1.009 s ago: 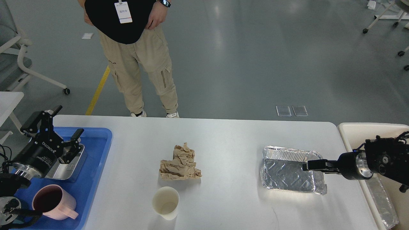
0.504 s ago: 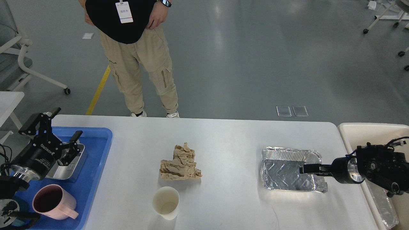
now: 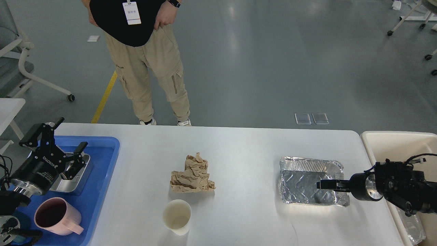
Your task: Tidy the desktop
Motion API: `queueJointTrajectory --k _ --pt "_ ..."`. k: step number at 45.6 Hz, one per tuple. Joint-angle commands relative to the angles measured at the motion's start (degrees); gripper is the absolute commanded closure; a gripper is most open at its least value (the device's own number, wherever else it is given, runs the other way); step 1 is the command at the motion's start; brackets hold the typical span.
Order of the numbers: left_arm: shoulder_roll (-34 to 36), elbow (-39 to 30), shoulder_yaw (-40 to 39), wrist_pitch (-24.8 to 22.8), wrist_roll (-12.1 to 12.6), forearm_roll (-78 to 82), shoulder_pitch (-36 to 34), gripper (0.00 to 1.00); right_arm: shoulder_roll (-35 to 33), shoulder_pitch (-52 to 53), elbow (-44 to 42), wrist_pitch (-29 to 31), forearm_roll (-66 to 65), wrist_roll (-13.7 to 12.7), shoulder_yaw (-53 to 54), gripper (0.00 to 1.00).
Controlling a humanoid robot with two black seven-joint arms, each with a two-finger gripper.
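Observation:
The white desktop point(image 3: 239, 147) holds a crumpled brown paper point(image 3: 193, 174) in the middle, a cream paper cup point(image 3: 177, 216) in front of it, and a silver foil tray point(image 3: 304, 179) at the right. My right gripper point(image 3: 322, 185) reaches in from the right, low over the foil tray's right half; it shows side-on as one dark bar, so its fingers cannot be told apart. My left gripper point(image 3: 63, 138) is open and empty above the blue tray point(image 3: 102, 177) at the left.
The blue tray holds a pink mug point(image 3: 56, 216) and a small metal container point(image 3: 73, 179). A beige bin point(image 3: 392, 141) stands at the table's right end. A person point(image 3: 146, 61) stands behind the far edge.
My right gripper has moved left and lower over the foil tray. My left gripper has stayed in place, still open.

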Motion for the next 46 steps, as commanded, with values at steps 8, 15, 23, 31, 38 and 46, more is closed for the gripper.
queueJointTrajectory --k 8,15,23,31,38,46 --pt "0.0 0.0 -0.1 0.0 -0.1 0.0 0.2 0.03 1.6 -0.1 -1.0 -1.4 -0.1 1.7 -0.6 0.33" --pt "0.0 0.0 -0.4 0.0 -0.1 0.0 0.4 0.03 2.2 -0.1 -0.8 -1.3 -0.2 3.9 -1.2 0.79" --pt "0.0 0.0 -0.4 0.0 -0.1 0.0 0.4 0.03 2.0 -0.1 -1.0 -1.3 -0.9 4.6 -1.3 0.86" --pt "0.0 0.0 -0.6 -0.1 -0.1 0.0 0.4 0.03 2.1 0.3 -1.3 -1.6 -0.9 5.1 -3.1 0.88" --pt "0.0 0.0 -1.0 -0.7 -0.1 0.0 0.4 0.03 2.0 0.4 -1.5 -1.6 -1.0 7.1 -3.3 0.96" --pt "0.0 0.1 -1.6 -0.8 -0.1 0.0 0.4 0.03 1.9 0.6 -1.6 -1.7 -1.1 8.8 -4.2 1.0"
